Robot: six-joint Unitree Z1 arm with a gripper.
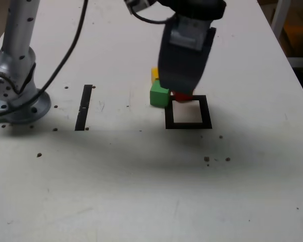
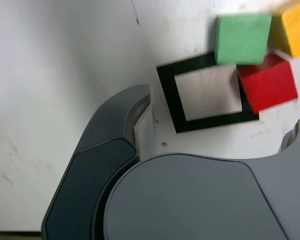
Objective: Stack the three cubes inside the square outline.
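A silvery arm (image 1: 19, 45) with dark round spots and a black cable (image 1: 70, 50) carries a dark grey gripper (image 1: 186, 58).

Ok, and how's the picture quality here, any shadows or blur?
Exterior view: a broad soft shadow crosses the tabletop, slightly soft detail overall, no harsh glare. Wrist view: diffuse shading on the white surface, a darker patch beside the green cube, and the yellow cube cut off by the frame.
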